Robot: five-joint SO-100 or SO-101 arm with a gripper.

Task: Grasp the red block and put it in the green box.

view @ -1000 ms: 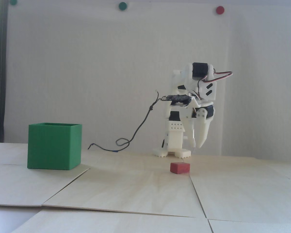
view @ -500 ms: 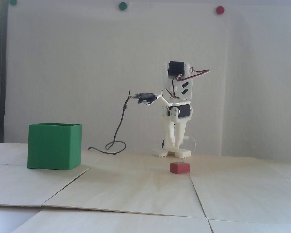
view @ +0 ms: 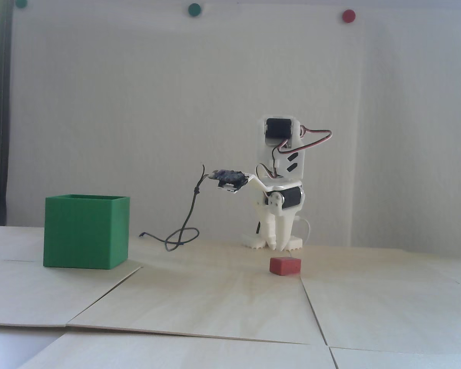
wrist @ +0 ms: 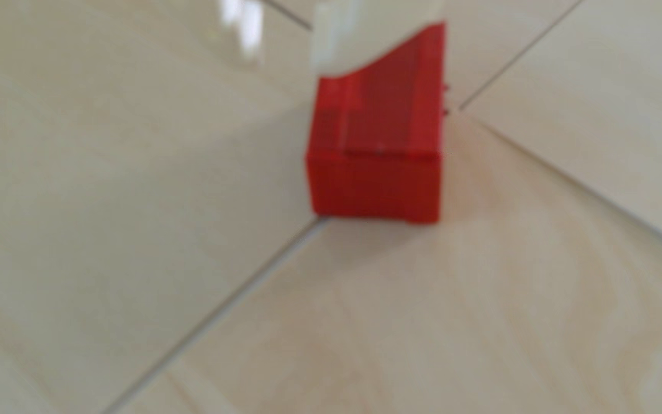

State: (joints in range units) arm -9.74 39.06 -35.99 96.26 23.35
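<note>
1. The red block (view: 285, 266) is a small matte rectangular piece, wider than tall, lying flat on the pale wood-grain table (view: 223, 300) beside a seam between boards.
2. In the wrist view the block (wrist: 375, 159) is blurred; a cream plastic finger (wrist: 337, 40) covers its upper corner.
3. The white printed gripper (view: 275, 244) points down just above and behind the block, clear of it. Its tapered fingers look close together with nothing between them, though whether they are fully closed I cannot tell.
4. The green box (view: 85, 231) is a thin-walled matte cube with an open top, standing well to the left of the block in the fixed view.
5. A dark cable (view: 184, 230) loops on the table between box and arm.
</note>
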